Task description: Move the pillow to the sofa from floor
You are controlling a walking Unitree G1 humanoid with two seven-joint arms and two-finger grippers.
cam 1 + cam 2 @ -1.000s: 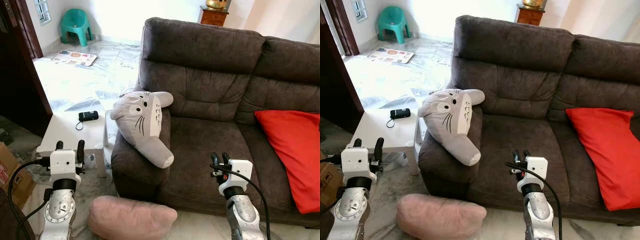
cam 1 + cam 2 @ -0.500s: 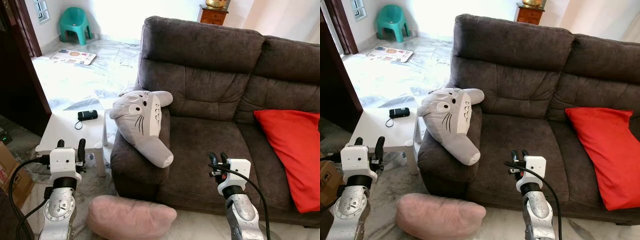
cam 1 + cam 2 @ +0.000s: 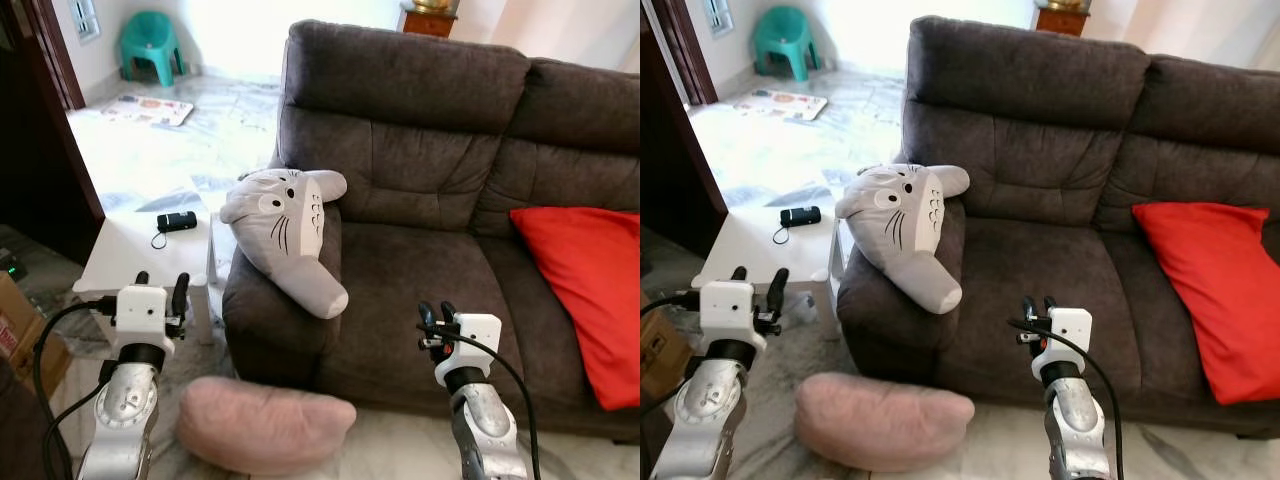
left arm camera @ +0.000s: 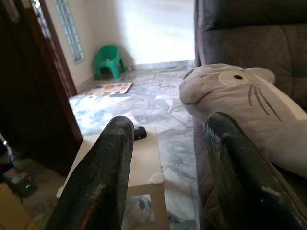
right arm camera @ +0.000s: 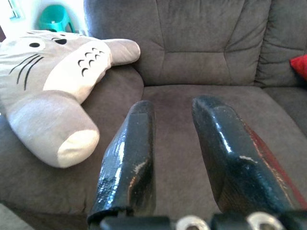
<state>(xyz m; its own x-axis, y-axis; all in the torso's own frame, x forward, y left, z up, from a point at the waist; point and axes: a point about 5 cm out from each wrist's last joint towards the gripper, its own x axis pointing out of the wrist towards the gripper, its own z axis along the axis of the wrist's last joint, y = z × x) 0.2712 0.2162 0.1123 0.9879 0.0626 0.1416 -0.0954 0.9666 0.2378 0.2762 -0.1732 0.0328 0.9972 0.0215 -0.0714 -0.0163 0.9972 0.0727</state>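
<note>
Left eye view: a pink pillow lies on the floor against the front of a dark brown sofa, below its armrest. My left gripper hangs above and just left of the pillow, fingers apart, holding nothing. My right gripper hovers before the seat, fingers slightly parted, also empty.

Right eye view: a grey plush toy is draped over the armrest; a red cushion leans further right. The seat between them looks like the best landing spot.

Left wrist view: between my spread fingers I see a white table and the plush.

Right wrist view: my fingers point at the seat cushion.

To do this well, I should bend low, bring both grippers to the pillow's ends, and pinch deep into the soft fabric.
</note>
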